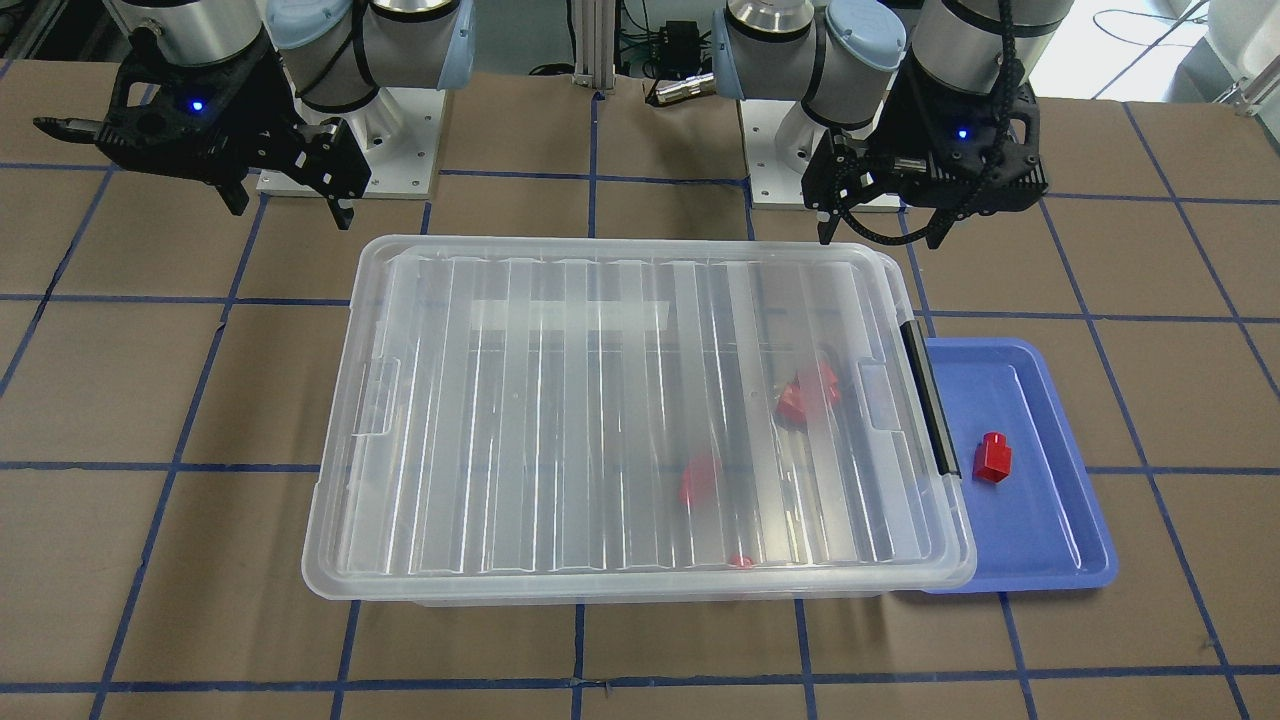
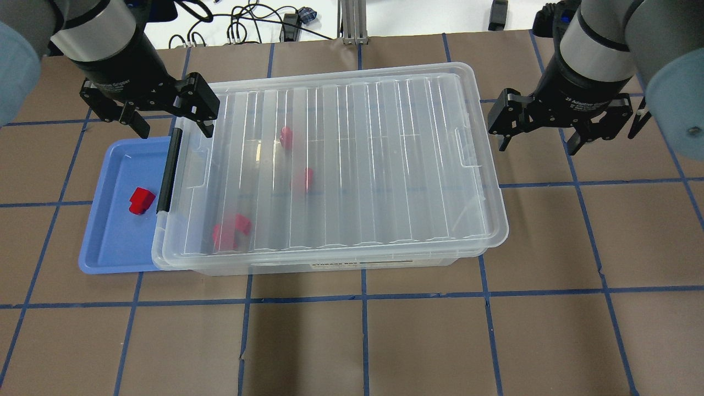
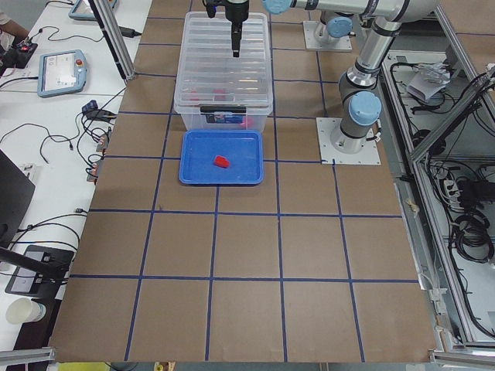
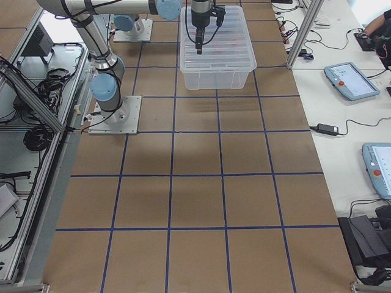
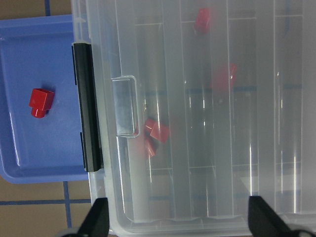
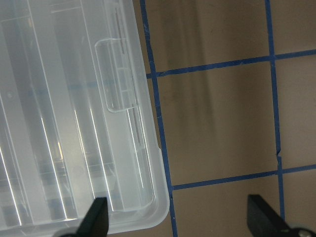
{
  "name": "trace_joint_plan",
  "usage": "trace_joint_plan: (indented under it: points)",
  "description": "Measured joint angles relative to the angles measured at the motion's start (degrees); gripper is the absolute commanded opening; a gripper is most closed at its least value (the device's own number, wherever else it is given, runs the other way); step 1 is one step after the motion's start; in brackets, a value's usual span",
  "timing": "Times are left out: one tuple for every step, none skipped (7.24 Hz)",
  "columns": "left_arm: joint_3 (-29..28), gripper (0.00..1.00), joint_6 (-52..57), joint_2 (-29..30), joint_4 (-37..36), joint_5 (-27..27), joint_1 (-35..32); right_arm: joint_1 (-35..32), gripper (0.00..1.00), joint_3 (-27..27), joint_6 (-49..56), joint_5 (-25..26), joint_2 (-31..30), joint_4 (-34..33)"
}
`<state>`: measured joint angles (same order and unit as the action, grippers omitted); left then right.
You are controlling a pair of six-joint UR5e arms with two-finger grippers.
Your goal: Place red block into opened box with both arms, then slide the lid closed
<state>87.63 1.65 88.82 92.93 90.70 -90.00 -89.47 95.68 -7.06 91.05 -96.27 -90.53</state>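
Note:
The clear box (image 2: 330, 267) stands mid-table with its ribbed lid (image 2: 357, 159) lying over the whole top. Through the lid I see red blocks inside (image 2: 231, 231) (image 1: 810, 392) (image 5: 157, 133). One more red block (image 2: 141, 200) (image 1: 993, 458) (image 5: 40, 101) lies on the blue tray. My left gripper (image 2: 176, 129) (image 1: 878, 238) (image 5: 180, 219) hovers open over the box's black latch (image 2: 169, 170) end, holding nothing. My right gripper (image 2: 538, 146) (image 1: 292, 215) (image 6: 180, 219) hangs open and empty just off the opposite short end, above the table.
The blue tray (image 2: 110, 247) (image 1: 1050, 540) sits tucked against and partly under the latch end of the box. The arm bases (image 1: 345, 150) stand on the table's robot side. Brown table with blue tape lines surrounds the box.

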Motion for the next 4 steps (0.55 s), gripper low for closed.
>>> trace_joint_plan:
  points:
    - [0.00,1.00,-0.04,-0.02,0.00,0.00,0.00,0.00,1.00,0.00,0.17,-0.04,0.06,0.02]
    - [0.00,1.00,-0.04,-0.06,0.03,0.00,0.00,0.00,1.00,0.00,0.39,-0.04,0.16,0.02]
    - [0.00,1.00,-0.01,-0.08,0.03,0.00,0.00,0.00,1.00,-0.02,0.66,0.14,0.31,-0.06]
    - [0.00,1.00,0.01,-0.04,0.00,0.00,0.00,0.01,1.00,-0.04,0.79,0.38,0.42,-0.43]
